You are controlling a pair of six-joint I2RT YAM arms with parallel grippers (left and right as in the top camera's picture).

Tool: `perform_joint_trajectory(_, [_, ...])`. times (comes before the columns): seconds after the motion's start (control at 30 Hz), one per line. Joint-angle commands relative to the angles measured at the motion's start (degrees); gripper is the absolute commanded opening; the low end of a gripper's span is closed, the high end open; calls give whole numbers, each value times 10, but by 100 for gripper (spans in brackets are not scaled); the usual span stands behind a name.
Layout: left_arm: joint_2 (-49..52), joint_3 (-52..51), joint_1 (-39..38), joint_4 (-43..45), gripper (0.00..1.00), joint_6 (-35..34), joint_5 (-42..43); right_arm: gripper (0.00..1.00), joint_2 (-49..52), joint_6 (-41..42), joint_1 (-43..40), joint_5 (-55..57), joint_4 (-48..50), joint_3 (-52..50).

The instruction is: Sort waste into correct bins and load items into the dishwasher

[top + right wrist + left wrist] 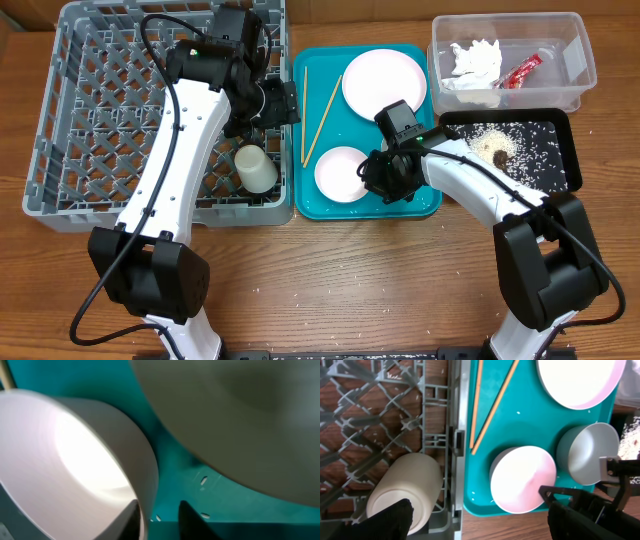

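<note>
Teal tray carried the white bowl; the right gripper sat at its rim, fingers slightly apart. Beside the tray, the small white cup lay in the grey dish rack, with the left gripper spread wide above the tray's edge.

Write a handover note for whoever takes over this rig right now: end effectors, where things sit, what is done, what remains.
Left end effector open, empty, over the rack's right wall. Right end effector slightly open at the bowl's rim.
Done: cup lying in rack; napkin and wrapper in clear tub; rice in black tray.
Left: plate, bowl, small dish, chopsticks, all on teal tray.
</note>
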Motion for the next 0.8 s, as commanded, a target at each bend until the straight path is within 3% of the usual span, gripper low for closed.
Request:
perform_joint_trajectory(0.0, [-19,6,-22,15,85,20,11,32,-12,-14,-6,-28,1,11])
perform_joint_trajectory(0.1, [-16,6,-47,35,84,32,-2,33,-21,-56,-18,-80,-27,36])
perform_joint_trajectory(0.23, [7,6,-85,59,84,30,-64,35,-89,-80,-45,-65,-89,81])
perform_joint_trajectory(0.4, [53,6,-105,80,85,40,-63,54,-198,-109,-114,-51,-108,95])
perform_joint_trajectory(0.47, [76,6,-110,89,84,60,-57,64,-236,-122,-147,-47,-113,95])
perform_joint_trajectory(0.77, [179,6,-116,116,76,184,-41,70,-276,-155,-182,-21,-151,94])
